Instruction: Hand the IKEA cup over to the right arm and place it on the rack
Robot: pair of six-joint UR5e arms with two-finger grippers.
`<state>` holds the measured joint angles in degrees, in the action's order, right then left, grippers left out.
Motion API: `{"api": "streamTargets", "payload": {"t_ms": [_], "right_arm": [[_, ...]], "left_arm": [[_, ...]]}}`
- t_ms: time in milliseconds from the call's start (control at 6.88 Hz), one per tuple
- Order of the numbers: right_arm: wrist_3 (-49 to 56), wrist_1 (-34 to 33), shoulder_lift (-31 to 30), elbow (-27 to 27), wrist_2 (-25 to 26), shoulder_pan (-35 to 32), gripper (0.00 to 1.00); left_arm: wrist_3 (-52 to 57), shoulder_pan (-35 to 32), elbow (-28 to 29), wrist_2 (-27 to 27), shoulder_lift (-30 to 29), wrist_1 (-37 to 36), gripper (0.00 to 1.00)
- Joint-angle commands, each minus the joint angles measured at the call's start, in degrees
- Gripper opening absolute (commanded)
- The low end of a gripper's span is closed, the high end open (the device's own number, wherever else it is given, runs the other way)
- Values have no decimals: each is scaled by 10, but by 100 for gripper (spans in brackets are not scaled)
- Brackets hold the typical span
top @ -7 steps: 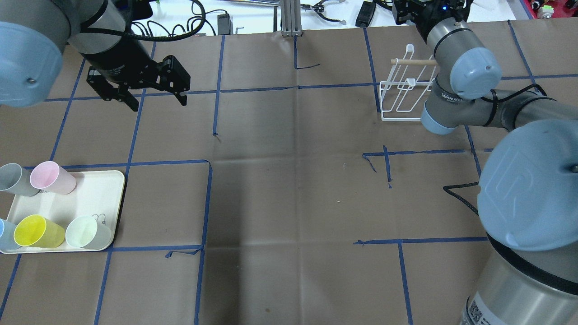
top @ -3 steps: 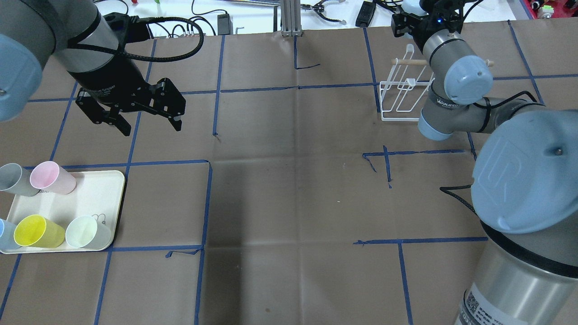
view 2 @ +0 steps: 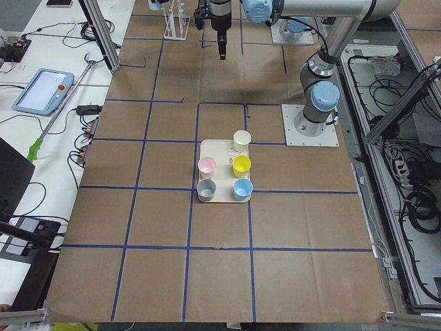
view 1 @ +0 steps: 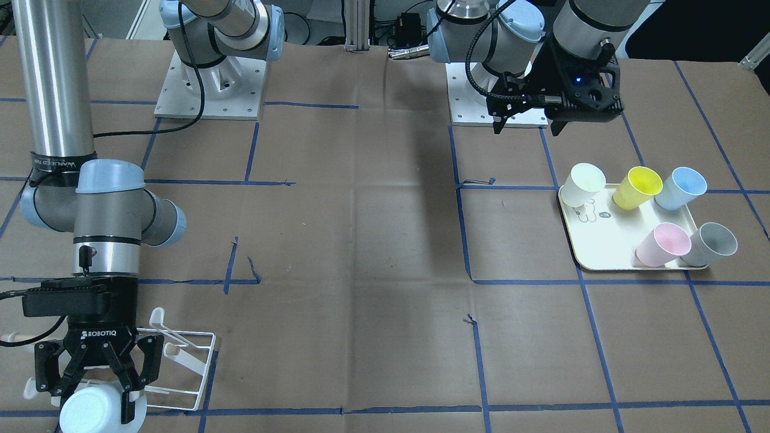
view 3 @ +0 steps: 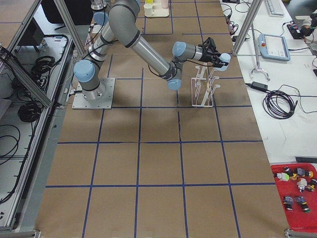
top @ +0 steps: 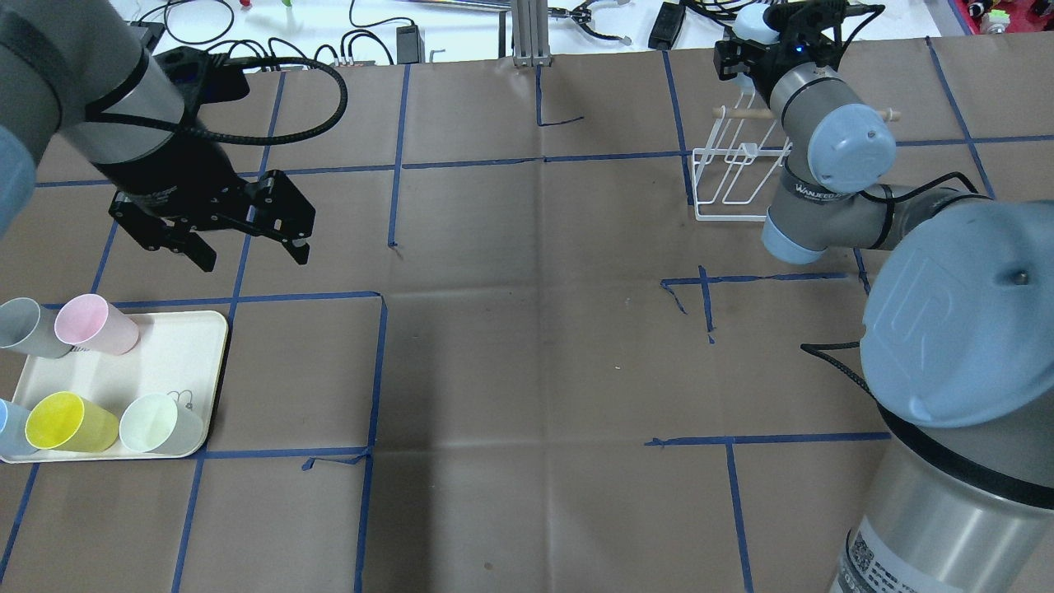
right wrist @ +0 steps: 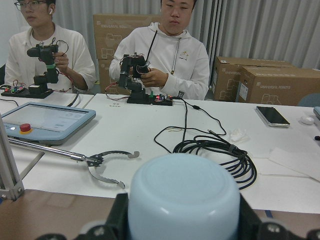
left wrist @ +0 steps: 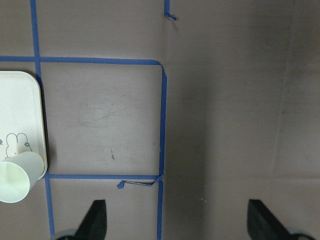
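Front-facing view: the right black two-finger pincer (view 1: 93, 396) is clamped round a pale blue plastic cup (view 1: 84, 416), just beside the low white wire rack (view 1: 195, 361), on the rack's side away from the robot.

Overhead view: the left black two-finger pincer (top: 254, 260) hangs wide open and empty over the brown paper-covered counter (top: 535, 329), well apart from the rack (top: 733, 177).

Left wrist view: nothing lies between its spread fingers; a cream rectangular tray (left wrist: 20, 110) shows at the edge.

Right wrist view: the cup (right wrist: 182, 195) sits gripped between the fingers.
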<state>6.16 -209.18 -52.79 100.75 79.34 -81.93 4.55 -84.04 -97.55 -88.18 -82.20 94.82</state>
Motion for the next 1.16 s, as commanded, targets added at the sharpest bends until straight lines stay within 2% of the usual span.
{"api": "streamTargets", "payload": {"t_ms": [0,291,436,581,727,1017], "right_arm": [[0,1,-1,12,2,-1,27],[0,1,-1,19,2,-1,32],[0,1,-1,20,1,-1,45],[-1,1,-1,19,1,-1,89],[-8,2,-1,20,2,-1,99],[-8,2,-1,20,1,-1,100]], "left_arm": [[85,103,-63,-8,51,-2,100],[184,191,-105,-53,79,-3,99],[220,218,-134,-53,94,-6,99],[244,231,-155,-59,106,-24,99],[280,243,-173,-70,109,-59,99],[323,273,-206,-66,107,-102,99]]}}
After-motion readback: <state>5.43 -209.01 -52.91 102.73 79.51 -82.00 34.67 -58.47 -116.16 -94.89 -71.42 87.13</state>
